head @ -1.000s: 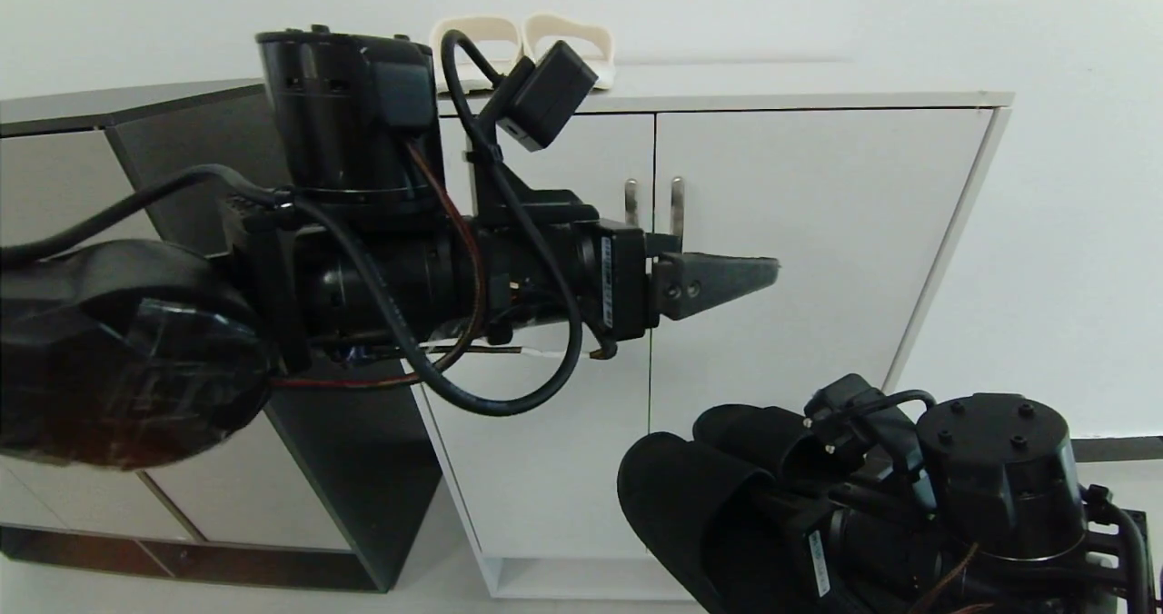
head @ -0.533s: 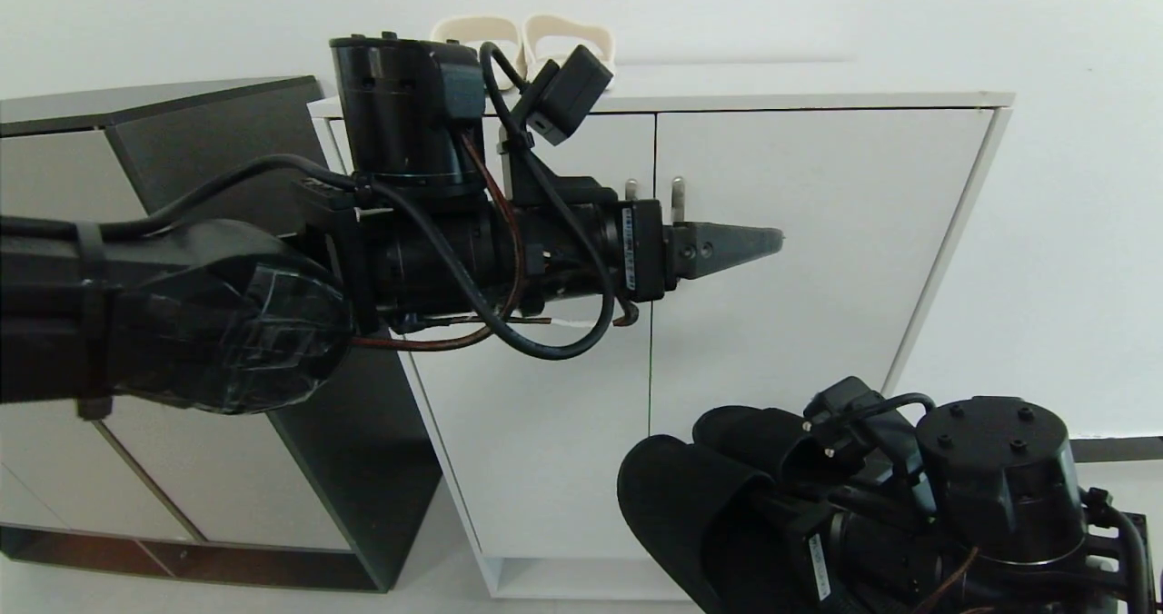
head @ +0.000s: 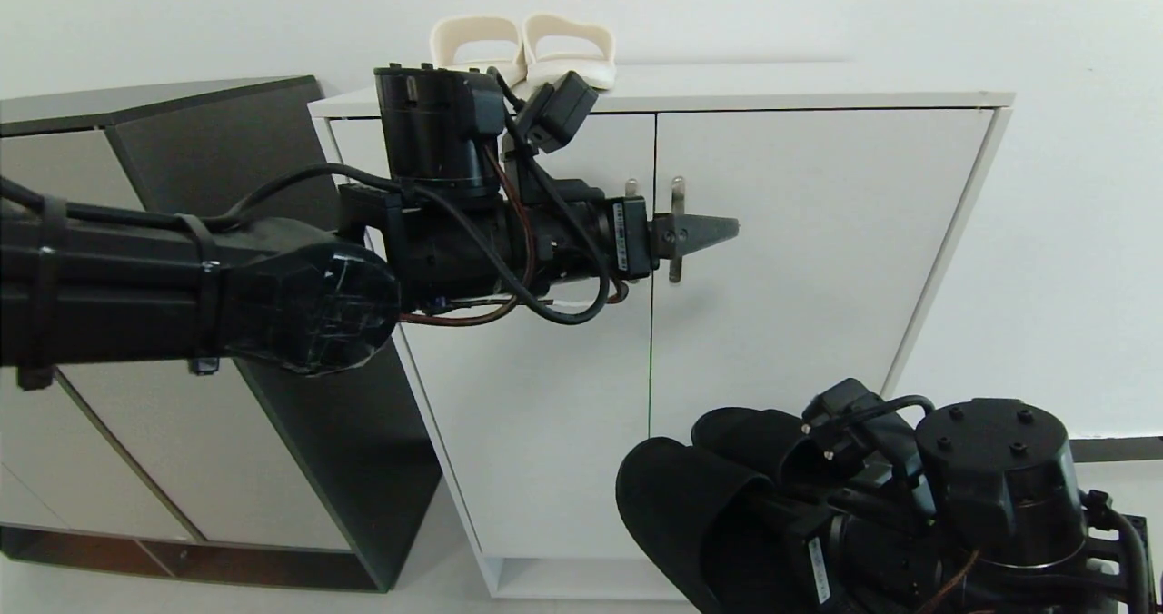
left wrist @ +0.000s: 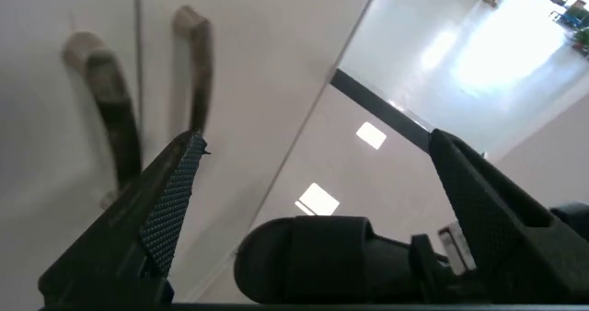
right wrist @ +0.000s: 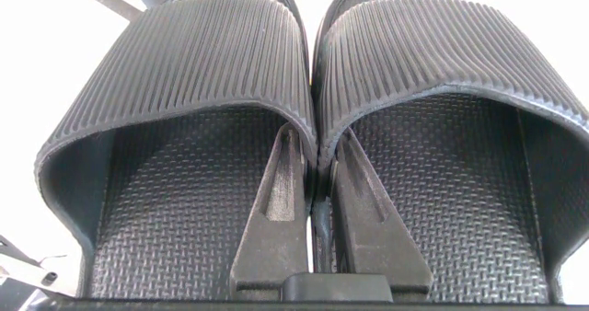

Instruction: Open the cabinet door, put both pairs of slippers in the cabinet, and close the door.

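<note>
Closing on the cabinet [head: 818, 260], the left arm [head: 182, 278] has stretched forward over the last second. The left hand [head: 722, 228], which hung well short of the doors a moment ago, is now level with the right door's handle [head: 677, 192]. I'd say the opening step is about to start, though both doors are shut.

The arm reaches out nearly level, wrist straight. Its hand is spread wide and holds nothing, with one finger just beside the handle; I can't tell if they touch.

Low on the right, the right hand [right wrist: 317, 136] is pinched tight on the black slippers [head: 700, 496], gripping their two inner walls together. The cream slippers [head: 522, 46] sit on the cabinet top.
</note>
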